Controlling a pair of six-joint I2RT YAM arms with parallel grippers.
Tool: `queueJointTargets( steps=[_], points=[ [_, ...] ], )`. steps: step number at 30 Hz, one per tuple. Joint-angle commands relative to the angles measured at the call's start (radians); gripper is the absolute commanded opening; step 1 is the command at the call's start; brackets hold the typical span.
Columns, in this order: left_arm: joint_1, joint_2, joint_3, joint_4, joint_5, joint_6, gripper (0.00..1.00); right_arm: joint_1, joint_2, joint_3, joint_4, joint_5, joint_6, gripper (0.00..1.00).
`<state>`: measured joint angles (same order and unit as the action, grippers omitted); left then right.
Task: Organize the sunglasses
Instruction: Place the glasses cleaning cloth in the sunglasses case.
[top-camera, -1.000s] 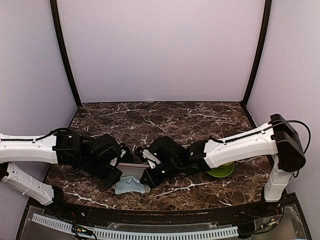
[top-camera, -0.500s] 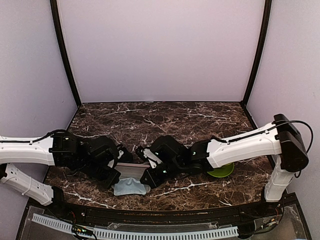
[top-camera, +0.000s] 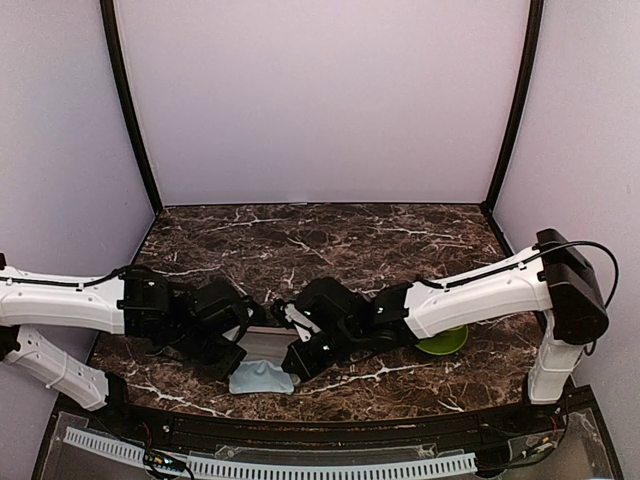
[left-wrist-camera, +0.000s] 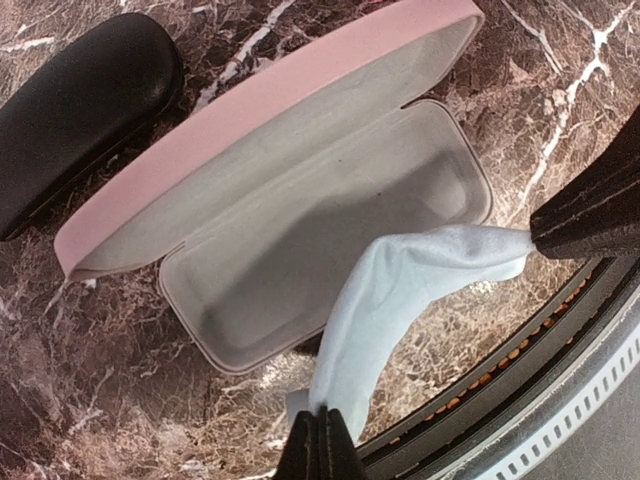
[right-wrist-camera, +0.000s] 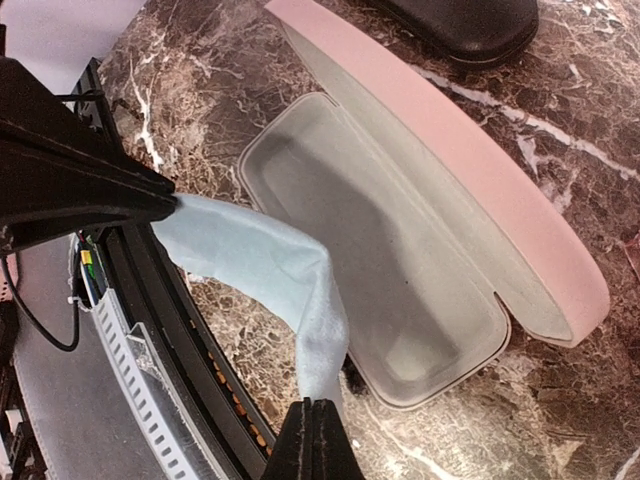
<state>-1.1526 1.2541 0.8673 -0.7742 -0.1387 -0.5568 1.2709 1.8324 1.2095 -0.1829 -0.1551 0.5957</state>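
Note:
Neither pair of sunglasses shows in any view. My left gripper and right gripper are each shut on one end of a light blue cloth, which hangs slack between them. The cloth also shows in the right wrist view and in the top view. It hangs over the near rim of an open pink case, whose grey-lined inside is empty. In the top view the left gripper and right gripper sit close together at the table's front.
A shut black hard case lies just beyond the pink case's lid, and shows in the right wrist view too. A green round object sits under the right arm. The table's black front rail runs right below the cloth.
Both grippers have moved slightly nearer the front edge with the cloth still held between them. The left arm has shifted a little to the right.

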Motion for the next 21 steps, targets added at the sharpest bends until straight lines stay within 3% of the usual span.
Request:
queueJointTargets(
  steps=[1,21],
  points=[
    [0.032,-0.003,-0.016,0.023,-0.034,0.041,0.00,0.004,0.023,0.039,-0.012,0.035,-0.015,0.00],
    [0.096,0.099,-0.025,0.110,-0.046,0.112,0.00,-0.044,0.093,0.108,-0.065,0.077,-0.055,0.00]
  ],
)
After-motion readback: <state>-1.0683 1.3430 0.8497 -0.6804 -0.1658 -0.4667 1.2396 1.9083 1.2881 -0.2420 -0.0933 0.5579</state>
